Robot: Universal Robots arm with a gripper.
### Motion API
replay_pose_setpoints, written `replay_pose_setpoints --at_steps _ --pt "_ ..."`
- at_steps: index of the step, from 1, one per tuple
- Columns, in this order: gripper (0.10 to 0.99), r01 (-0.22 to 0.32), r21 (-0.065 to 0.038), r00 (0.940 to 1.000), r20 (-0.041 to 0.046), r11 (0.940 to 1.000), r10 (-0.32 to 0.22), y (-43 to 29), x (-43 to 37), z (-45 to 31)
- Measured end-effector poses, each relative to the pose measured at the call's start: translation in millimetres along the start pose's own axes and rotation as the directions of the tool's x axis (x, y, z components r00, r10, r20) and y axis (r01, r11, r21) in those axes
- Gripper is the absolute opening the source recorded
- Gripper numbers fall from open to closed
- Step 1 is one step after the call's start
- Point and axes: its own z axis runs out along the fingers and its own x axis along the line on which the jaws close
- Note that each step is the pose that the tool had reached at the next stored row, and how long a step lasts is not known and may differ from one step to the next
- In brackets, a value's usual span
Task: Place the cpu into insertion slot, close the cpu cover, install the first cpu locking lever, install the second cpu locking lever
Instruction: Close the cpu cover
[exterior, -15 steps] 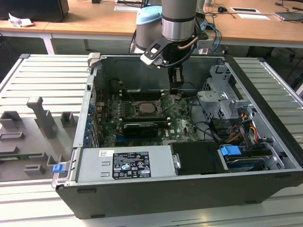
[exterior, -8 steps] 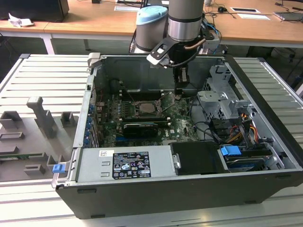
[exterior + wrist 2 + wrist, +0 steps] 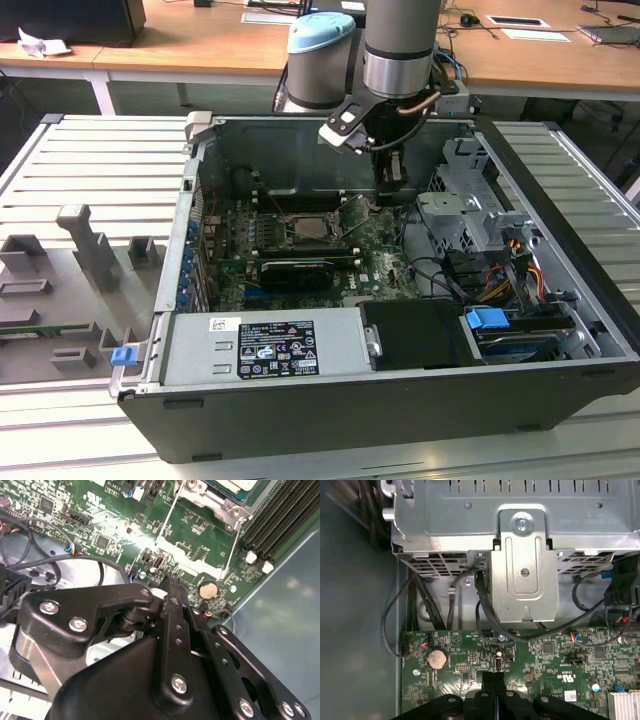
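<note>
The cpu [image 3: 312, 228] shows as a pale square in the insertion slot [image 3: 292, 236] at the middle of the green board, with the silvery cpu cover [image 3: 207, 497] framing it. Two thin wire locking levers [image 3: 166, 520] [image 3: 234, 545] run out from the socket over the board. My gripper [image 3: 388, 195] hangs low over the board on the exterior view's right of the socket. Its black fingers [image 3: 172, 587] are pressed together with nothing between them, tips near a coin cell [image 3: 437, 657]. I cannot tell whether the levers are latched.
Black memory slots [image 3: 280, 520] run beside the socket. A grey drive cage [image 3: 520, 555] with black cables [image 3: 485, 610] stands just past the gripper. A power supply box [image 3: 270, 345] fills the case's near side, and the case wall [image 3: 200, 200] bounds the exterior view's left.
</note>
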Motion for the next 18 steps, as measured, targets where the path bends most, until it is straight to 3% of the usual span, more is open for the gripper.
replay_pose_setpoints --at_steps 3,4,7,18 --pt "0.106 0.0 0.0 1.0 0.0003 1.0 0.0 -4.6 0.0 2.8" --pt "0.106 0.0 0.0 1.0 0.0 1.0 0.0 -10.1 -0.2 2.4" --pt "0.106 0.0 0.0 1.0 -0.0002 1.0 0.0 -17.1 -0.4 1.7" --pt "0.106 0.0 0.0 1.0 -0.0001 1.0 0.0 -22.0 -0.5 1.3"
